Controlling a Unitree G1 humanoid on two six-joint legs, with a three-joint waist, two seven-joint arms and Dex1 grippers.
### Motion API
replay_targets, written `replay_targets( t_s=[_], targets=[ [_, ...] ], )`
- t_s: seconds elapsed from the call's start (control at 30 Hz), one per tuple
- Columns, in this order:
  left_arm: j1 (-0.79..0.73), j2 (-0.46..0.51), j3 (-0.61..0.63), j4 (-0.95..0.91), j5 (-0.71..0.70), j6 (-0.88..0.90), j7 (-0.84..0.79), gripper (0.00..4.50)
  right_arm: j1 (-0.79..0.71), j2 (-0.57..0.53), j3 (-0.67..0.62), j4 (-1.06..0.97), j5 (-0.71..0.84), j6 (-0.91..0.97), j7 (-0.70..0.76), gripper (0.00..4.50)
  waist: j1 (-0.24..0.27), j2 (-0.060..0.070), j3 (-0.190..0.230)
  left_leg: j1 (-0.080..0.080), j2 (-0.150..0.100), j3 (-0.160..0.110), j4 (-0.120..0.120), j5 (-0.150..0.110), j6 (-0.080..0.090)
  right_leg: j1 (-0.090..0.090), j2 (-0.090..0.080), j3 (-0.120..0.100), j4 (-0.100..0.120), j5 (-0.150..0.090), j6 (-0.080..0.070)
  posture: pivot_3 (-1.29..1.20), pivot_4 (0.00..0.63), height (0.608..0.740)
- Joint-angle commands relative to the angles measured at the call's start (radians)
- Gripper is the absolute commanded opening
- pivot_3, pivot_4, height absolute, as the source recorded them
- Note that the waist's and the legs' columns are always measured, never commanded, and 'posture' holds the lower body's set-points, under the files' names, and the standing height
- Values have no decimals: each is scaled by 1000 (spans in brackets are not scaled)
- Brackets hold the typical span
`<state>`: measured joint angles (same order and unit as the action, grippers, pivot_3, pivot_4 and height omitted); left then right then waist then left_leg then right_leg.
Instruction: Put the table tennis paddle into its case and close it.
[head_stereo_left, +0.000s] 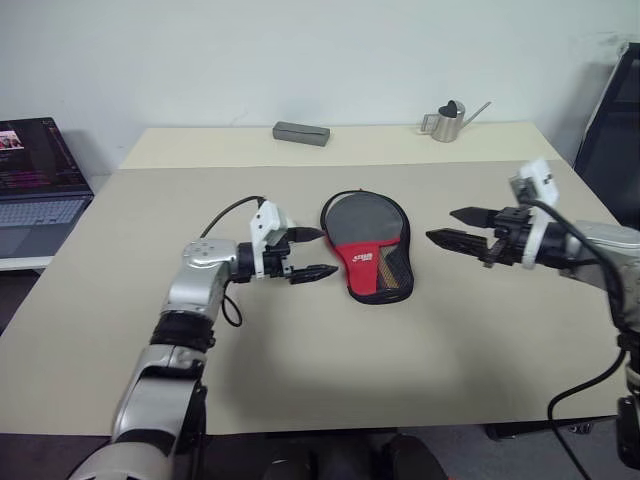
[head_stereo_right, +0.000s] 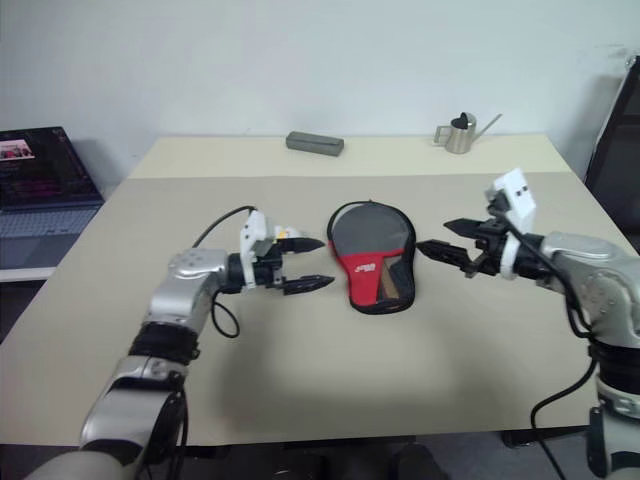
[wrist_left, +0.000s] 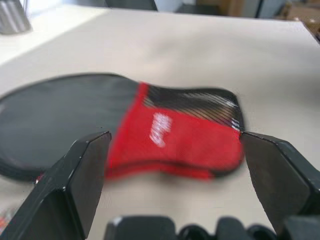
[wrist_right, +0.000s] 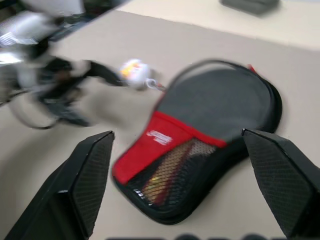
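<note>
Case (head_stereo_left: 366, 243) lies flat mid-table (head_stereo_left: 300, 360), round end away from the robot, red panel nearer, between the two grippers. Head views: left gripper (head_stereo_left: 312, 253) just left of the case, fingers spread, empty. Right gripper (head_stereo_left: 455, 226) a bit off the case's right side, also wide open, empty. Grey box (head_stereo_left: 301, 133) and metal watering can (head_stereo_left: 452, 121) at the far edge, well apart from the case; laptop (head_stereo_left: 35, 185) off to the left. Left wrist view: case between open fingers, red panel with white logo, blurred. Right wrist view: paddle (wrist_right: 167, 172) handle shows through the mesh, blade hidden inside; duck charm (wrist_right: 134, 73) beside the case's round end, blurred; can't tell if zip is shut.
</note>
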<state>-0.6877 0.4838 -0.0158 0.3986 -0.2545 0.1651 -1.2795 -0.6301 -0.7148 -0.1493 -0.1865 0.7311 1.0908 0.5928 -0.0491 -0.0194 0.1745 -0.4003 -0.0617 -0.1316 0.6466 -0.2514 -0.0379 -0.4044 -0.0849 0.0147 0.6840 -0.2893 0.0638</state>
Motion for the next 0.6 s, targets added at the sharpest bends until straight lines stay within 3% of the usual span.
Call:
replay_targets(
  t_s=[0.03,0.27,0.6],
  targets=[
    [24,48,43,-174,-72,95,17,4500,-43,48,28,54,-74,-37,-77,4450,0,0,0,0,0,0,0,0,0,0,0,0,0,0,0,0,150,740],
    [79,95,76,-295,-118,175,81,4500,-91,177,94,213,-224,-126,-171,4450,-3,0,0,0,0,0,0,0,0,0,0,0,0,0,0,0,150,740],
    [47,111,74,-286,-130,178,99,4500,-146,285,164,389,-336,-221,-138,4450,-8,0,0,1,0,1,0,0,0,0,0,0,0,0,0,0,150,740]
  ],
)
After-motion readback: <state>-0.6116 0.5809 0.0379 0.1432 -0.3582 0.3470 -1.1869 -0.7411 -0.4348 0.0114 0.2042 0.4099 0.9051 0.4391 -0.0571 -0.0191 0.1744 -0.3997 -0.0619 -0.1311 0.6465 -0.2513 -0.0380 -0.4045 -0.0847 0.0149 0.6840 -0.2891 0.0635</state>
